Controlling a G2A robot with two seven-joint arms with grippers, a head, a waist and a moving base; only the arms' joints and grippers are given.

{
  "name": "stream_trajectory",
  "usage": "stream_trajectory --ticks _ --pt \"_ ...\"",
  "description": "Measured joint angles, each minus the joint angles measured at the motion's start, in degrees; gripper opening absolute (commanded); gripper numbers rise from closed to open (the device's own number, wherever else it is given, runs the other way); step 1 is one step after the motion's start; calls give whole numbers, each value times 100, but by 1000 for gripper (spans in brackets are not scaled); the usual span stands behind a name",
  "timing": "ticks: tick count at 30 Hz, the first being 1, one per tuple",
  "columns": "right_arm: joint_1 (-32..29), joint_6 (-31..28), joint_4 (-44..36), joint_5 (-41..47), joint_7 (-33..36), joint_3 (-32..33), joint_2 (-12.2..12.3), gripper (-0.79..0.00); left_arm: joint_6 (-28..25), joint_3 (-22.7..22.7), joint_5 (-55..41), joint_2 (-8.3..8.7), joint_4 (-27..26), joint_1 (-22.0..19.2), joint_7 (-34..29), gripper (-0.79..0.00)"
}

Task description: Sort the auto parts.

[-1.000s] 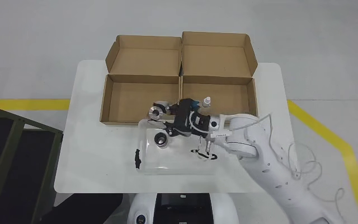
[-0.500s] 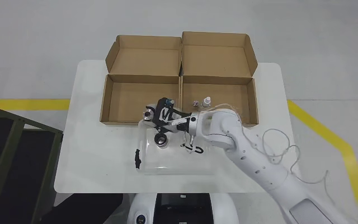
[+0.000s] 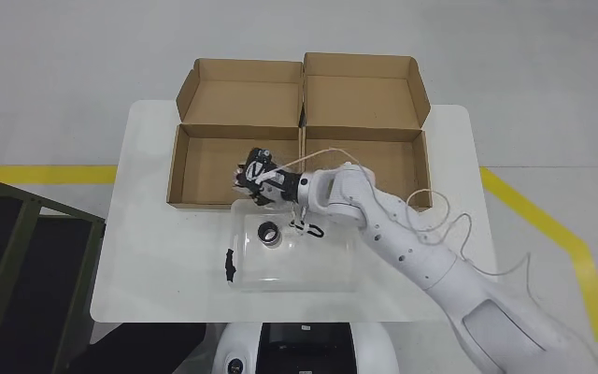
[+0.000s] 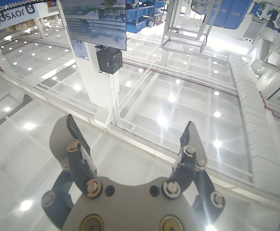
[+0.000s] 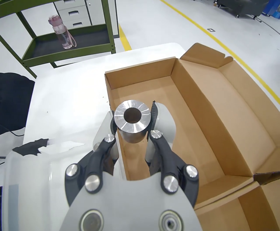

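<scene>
A grey-blue banner [image 4: 15, 13] high in the hall, in the left wrist view, carries a round logo and large letters (they stand upside down). A blue hanging panel [image 4: 231, 15] across the hall bears a white logo and word, also upside down. The large dark wall screen [image 4: 94, 21] shows a building picture with lines too small to read, as does the white poster [image 4: 80, 51] below it. In the right wrist view, a clear pink drinking bottle [image 5: 62, 32] has white lettering on its side, too blurred to read.
</scene>
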Motion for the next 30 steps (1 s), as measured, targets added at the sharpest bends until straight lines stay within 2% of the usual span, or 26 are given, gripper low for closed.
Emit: stream_trajectory --ticks 16,30 --pt "810 29 1724 79 -50 -653 -785 -785 0 0 0 0 0 0 0 0" --pt "1132 45 2825 82 52 -937 -1380 -785 0 0 0 0 0 0 0 0"
